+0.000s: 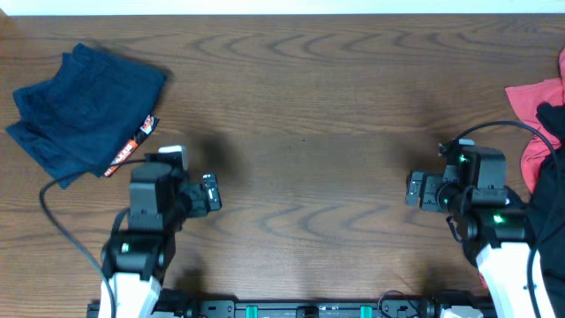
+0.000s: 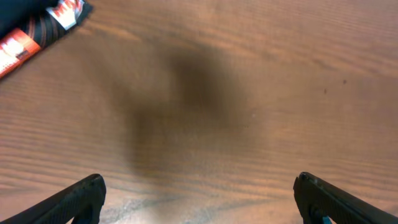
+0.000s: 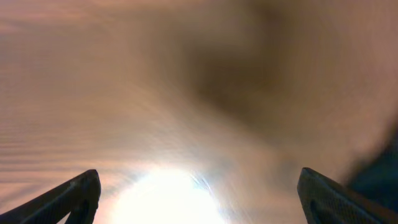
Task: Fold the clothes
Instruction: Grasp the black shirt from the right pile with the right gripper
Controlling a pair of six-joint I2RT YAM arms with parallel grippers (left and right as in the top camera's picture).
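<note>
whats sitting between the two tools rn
Nothing. In the overhead view, only bare wooden table lies between the left tool and the right tool.

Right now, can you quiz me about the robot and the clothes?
1. True or false: the left fingers are holding cloth.
2. Where does the navy blue garment lie? A. far off on the robot's left. B. in the middle. C. between the right fingers.
3. Fill in: both pairs of fingers stand ____.
Key: 1 false; 2 A; 3 open.
</note>
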